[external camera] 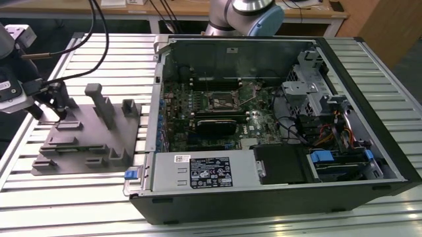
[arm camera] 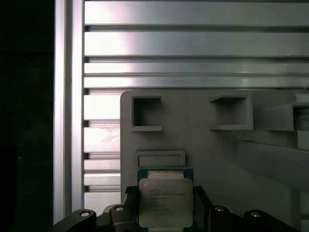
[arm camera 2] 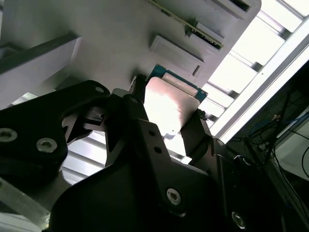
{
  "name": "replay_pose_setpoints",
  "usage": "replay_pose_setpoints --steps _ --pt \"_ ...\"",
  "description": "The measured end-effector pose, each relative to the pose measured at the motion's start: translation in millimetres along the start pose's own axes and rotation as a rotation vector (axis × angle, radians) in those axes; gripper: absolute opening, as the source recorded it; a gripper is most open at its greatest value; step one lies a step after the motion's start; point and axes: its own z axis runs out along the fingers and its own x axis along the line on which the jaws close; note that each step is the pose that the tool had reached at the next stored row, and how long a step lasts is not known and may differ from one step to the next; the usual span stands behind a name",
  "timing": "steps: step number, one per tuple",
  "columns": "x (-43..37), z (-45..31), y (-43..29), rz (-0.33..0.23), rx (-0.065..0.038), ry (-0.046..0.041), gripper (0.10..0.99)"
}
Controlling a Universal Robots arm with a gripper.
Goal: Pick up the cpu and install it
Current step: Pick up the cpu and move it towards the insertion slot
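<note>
Cpu [arm camera: 165, 202]: flat square, silvery lid, pinched by black claw [arm camera: 165, 195].

Rises at the top of the exterior view as a silver arm joint [external camera: 254, 15] with a blue cap. Reaches across to the exterior view's left, with the pale wrist [external camera: 10, 74] held low and black cables [external camera: 92, 44] looping off it. Points the black gripper [external camera: 61, 114] straight down. Clamps the cpu [arm camera: 165, 200] in both wrist views, dark fingers [arm camera 2: 138, 99] set against two opposite edges, one on each side, with bolted black linkage plates behind them.
</note>
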Motion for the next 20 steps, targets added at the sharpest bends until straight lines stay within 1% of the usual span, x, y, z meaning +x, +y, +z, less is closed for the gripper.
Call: replay_pose_setpoints --steps 20 --pt "-0.9 -37.2 2.3 0.0 0.0 0.0 0.541"
